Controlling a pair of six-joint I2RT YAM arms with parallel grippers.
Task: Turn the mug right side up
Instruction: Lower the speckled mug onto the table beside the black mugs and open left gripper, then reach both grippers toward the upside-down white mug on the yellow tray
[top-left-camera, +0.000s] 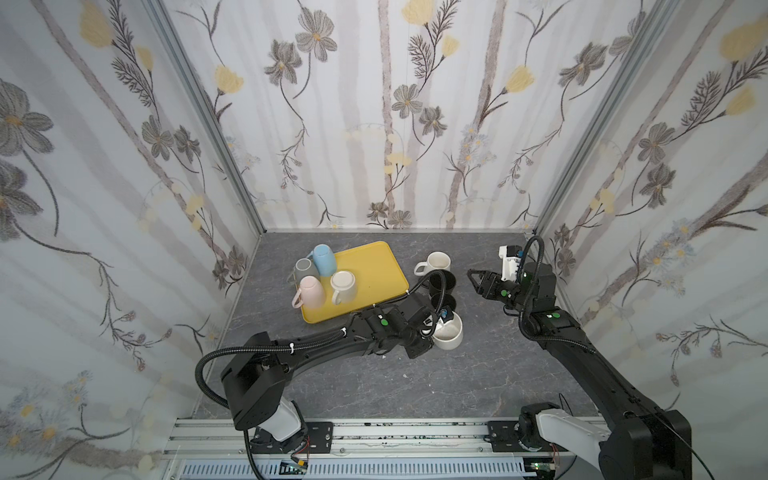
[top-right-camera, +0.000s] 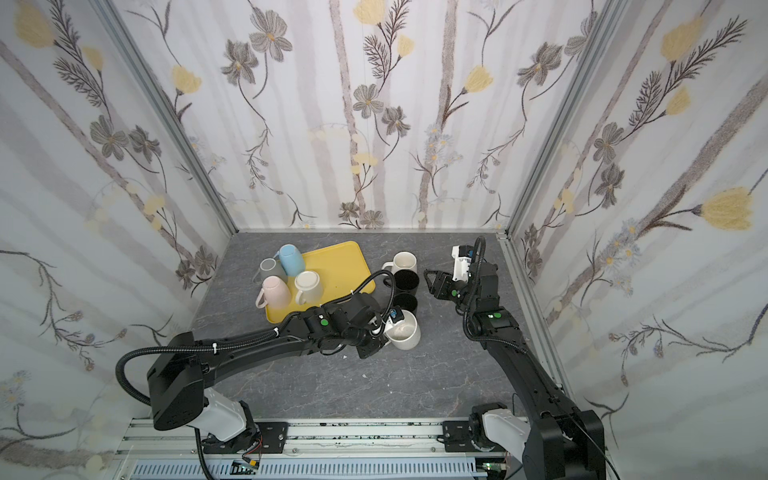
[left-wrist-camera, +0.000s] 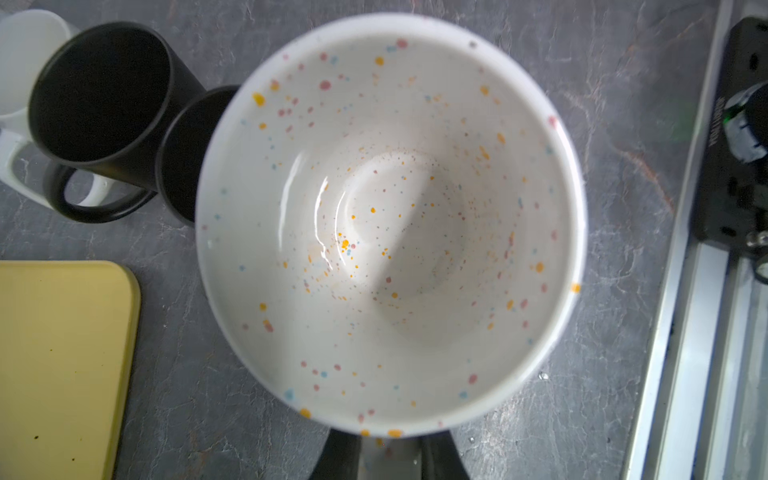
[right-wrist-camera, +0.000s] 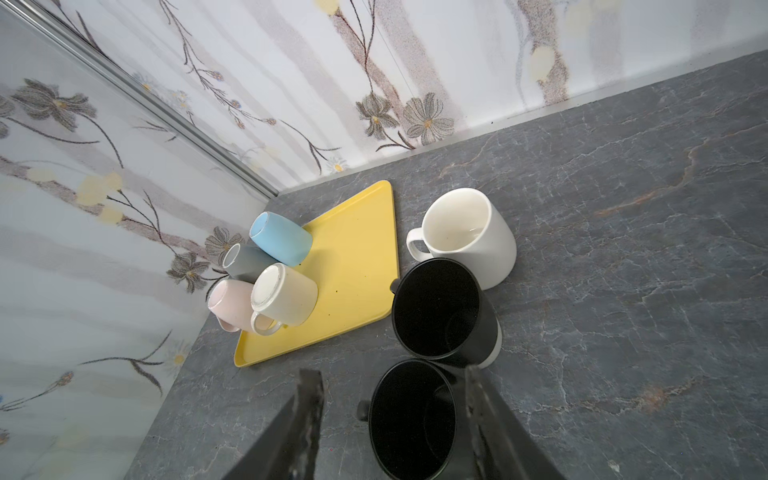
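So the speckled mug (top-left-camera: 449, 332) is mouth-up, close to the near right corner of the yellow tray (top-left-camera: 374, 266) and right next to the nearer of the two black mugs (top-left-camera: 444, 302). Honestly can't tell if its base is sitting on the grey worktop (top-left-camera: 478, 374) or just off it.

The left pincer (left-wrist-camera: 388, 453) is squeezed together at the mug's edge. In the left wrist view the two dark fingers sit right under the rim with a pale bit of the mug pinched between them, and the bowl fills most of the shot. It's cream inside, with pink, blue and orange flecks.

The right pincer (top-left-camera: 471, 274) has its jaws apart and nothing in them. It hangs off to the right of the farther black mug (top-left-camera: 442, 279) and the upright white mug (top-left-camera: 438, 262), well away from the speckled one.

Writing-wise, there's white lettering on a black block (left-wrist-camera: 731, 124) at the worktop's edge, but it's too blurred to read.
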